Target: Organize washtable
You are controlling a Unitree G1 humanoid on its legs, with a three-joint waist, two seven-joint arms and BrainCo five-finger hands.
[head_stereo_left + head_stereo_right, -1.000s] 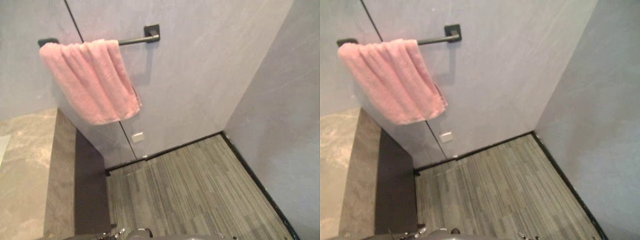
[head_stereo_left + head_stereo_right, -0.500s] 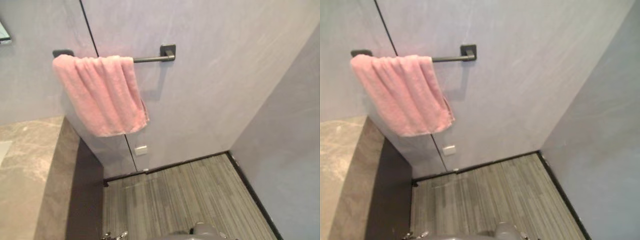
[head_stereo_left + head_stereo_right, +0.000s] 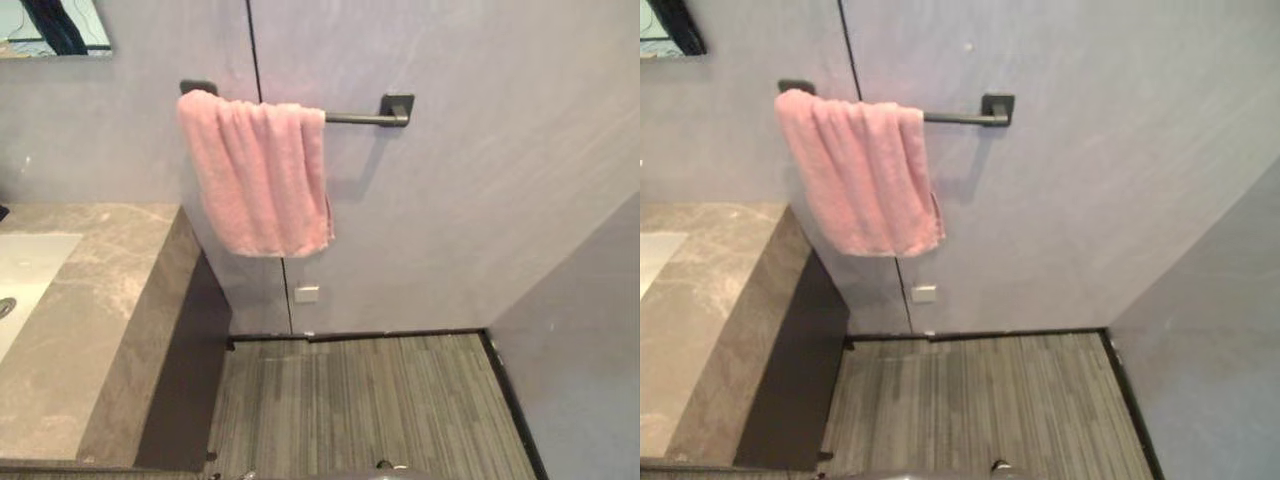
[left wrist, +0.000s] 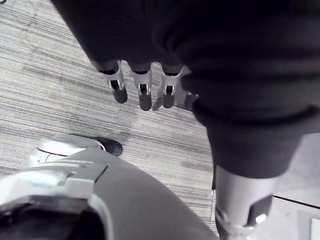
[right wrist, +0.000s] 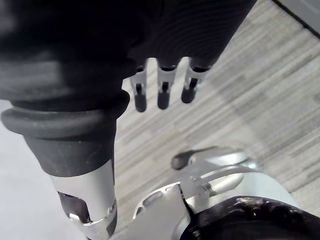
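Observation:
A pink towel (image 3: pixel 258 172) hangs folded over a dark wall rail (image 3: pixel 364 118). To its left stands the grey stone washtable (image 3: pixel 92 330), with the corner of a white basin (image 3: pixel 22 277) set in its top. My left hand (image 4: pixel 141 86) hangs down over the striped floor with straight fingers and holds nothing. In its own wrist view my right hand (image 5: pixel 162 89) also hangs over the floor, fingers straight and free of anything.
A mirror's lower edge (image 3: pixel 52 27) shows high on the wall above the washtable. A small white wall plate (image 3: pixel 307 294) sits below the towel. Grey striped floor (image 3: pixel 370 400) runs to a wall on the right (image 3: pixel 590 350).
The whole picture has shifted: the camera has swung left, so the towel sits further right and more of the washtable top, basin and mirror has come into sight. My right hand has moved too; nothing else has.

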